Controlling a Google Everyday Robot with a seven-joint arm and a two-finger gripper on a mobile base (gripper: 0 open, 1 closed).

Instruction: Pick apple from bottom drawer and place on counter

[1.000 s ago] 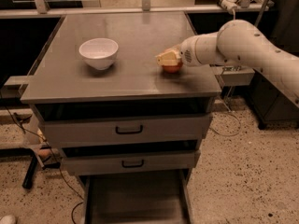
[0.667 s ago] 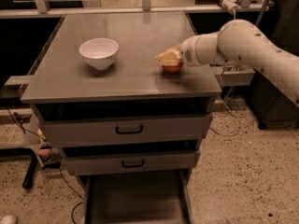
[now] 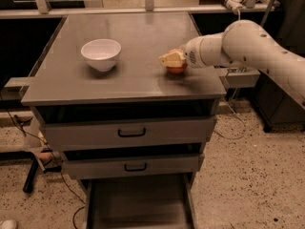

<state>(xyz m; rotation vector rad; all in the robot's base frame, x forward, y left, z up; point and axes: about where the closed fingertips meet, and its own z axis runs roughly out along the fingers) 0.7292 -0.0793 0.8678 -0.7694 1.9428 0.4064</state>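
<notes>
The apple [image 3: 177,69] is red-orange and sits on the counter [image 3: 128,75] at its right side. My gripper [image 3: 171,59] reaches in from the right on the white arm and is open around the apple, its pale fingers [image 3: 167,58] covering the apple's upper half. The bottom drawer [image 3: 138,202] is pulled open below the cabinet, and its dark tray holds nothing that I can see.
A white bowl [image 3: 101,54] stands on the counter's left side. Two upper drawers with black handles [image 3: 132,133] are shut. Cables and a black stand [image 3: 33,173] lie on the floor at the left. A dark cabinet [image 3: 281,106] stands at the right.
</notes>
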